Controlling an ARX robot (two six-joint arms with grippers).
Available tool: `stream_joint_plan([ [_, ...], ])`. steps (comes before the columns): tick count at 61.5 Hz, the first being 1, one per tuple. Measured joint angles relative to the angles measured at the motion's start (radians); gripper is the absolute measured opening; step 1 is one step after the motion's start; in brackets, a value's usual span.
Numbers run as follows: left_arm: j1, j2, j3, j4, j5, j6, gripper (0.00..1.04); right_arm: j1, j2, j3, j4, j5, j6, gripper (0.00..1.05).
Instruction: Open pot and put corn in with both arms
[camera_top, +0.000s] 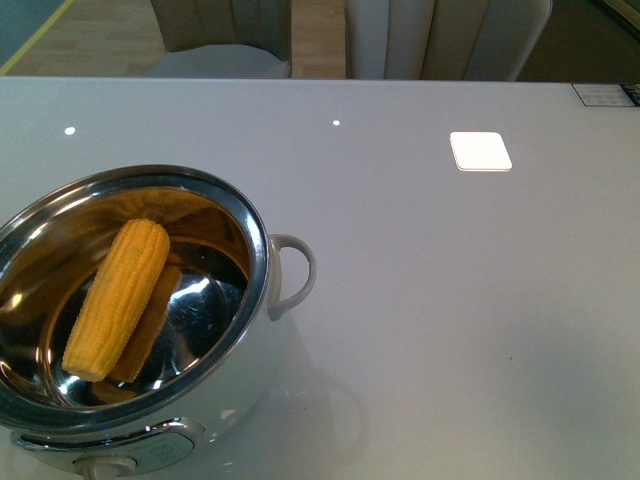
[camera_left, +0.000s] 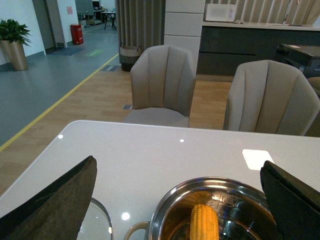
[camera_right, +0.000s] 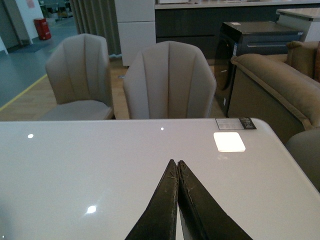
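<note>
Table (camera_top: 450, 300): glossy white, flat.
Pot (camera_top: 262, 300): white body, mirror-steel bowl, lid off, so loading appears done.
Glass disc (camera_left: 97, 225): set beside the pot, possibly its lid; only an edge is seen.
Corn (camera_top: 118, 296): yellow, ridged, tapered, leaned inside the bowl.
Left gripper (camera_left: 177, 200): spread wide, nothing held.
Right gripper (camera_right: 177, 195): fingers pressed together, nothing held.

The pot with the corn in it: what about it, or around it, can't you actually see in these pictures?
- The pot: its left side and control panel are cut off by the front view's edge.
- The corn: its lower end is cut off by the edge of the left wrist view.
- A glass lid beside the pot: mostly hidden behind a finger of the left gripper, absent from the front view.
- A label on the table: print too small to read.
</note>
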Motion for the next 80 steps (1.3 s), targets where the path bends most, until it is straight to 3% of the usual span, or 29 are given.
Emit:
stream_joint_plan([
  [38, 0.000, 0.000, 0.000, 0.000, 0.000, 0.000, 0.98, 0.000, -0.207, 0.000, -0.206, 0.000, 0.000, 0.02],
  [45, 0.000, 0.000, 0.000, 0.000, -0.001, 0.000, 0.98, 0.000, -0.350, 0.000, -0.369, 0.002, 0.000, 0.02],
  [59, 0.000, 0.000, 0.000, 0.000, 0.000, 0.000, 0.98, 0.000, -0.374, 0.000, -0.378, 0.000, 0.000, 0.02],
  [70, 0.000, 0.000, 0.000, 0.000, 0.000, 0.000, 0.98, 0.000, -0.375, 0.000, -0.378, 0.000, -0.002, 0.44],
  [80, 0.000, 0.000, 0.000, 0.000, 0.000, 0.000, 0.98, 0.000, -0.375, 0.000, -0.379, 0.000, -0.002, 0.72],
])
